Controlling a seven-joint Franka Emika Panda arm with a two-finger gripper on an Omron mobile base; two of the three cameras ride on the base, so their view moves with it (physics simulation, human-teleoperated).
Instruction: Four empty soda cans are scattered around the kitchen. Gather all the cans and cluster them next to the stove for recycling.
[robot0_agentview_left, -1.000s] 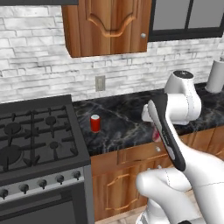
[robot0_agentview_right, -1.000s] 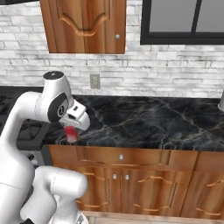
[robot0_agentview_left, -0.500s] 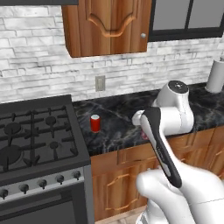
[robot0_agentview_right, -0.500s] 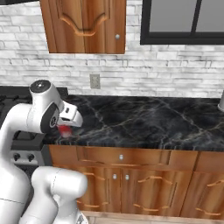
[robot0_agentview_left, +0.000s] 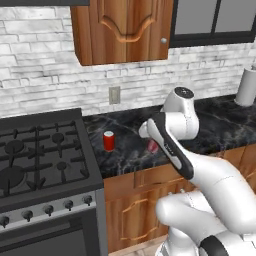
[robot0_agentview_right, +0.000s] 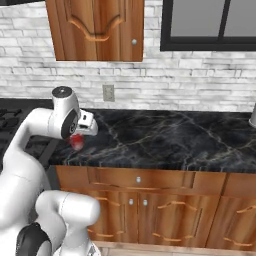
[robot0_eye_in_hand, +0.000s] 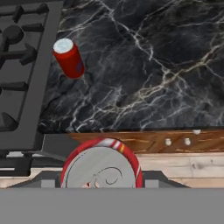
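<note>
- We found the gripper (robot0_eye_in_hand: 101, 186) closed around a red soda can (robot0_eye_in_hand: 101, 166), the can's silvery top facing the hand camera and sitting between the two fingers at the bottom of that view.
- In the left base view the held can (robot0_agentview_left: 152, 145) showed as a small red patch just beyond the white arm, above the black marble counter (robot0_agentview_left: 220, 125); we could not tell there whether it touched the surface.
- In the right base view the same can (robot0_agentview_right: 76, 142) hung below the white hand, over the left end of the counter (robot0_agentview_right: 175, 140), near its front edge.
- A second soda can (robot0_agentview_left: 109, 141) stood upright on the counter just beside the right edge of the stove (robot0_agentview_left: 40, 155); in the hand view that can (robot0_eye_in_hand: 69, 58) sat near the cooktop's edge (robot0_eye_in_hand: 26, 65), apart from the held can.
- The two cans were near one another but not touching.
- Wooden cabinets (robot0_agentview_right: 150, 200) ran below the counter, a wooden wall cabinet (robot0_agentview_left: 122, 30) hung above it, and a wall outlet (robot0_agentview_left: 114, 95) sat in the white brick wall behind.
- A pale cylindrical object (robot0_agentview_left: 246, 86) stood at the far right of the counter; we could not identify it.
</note>
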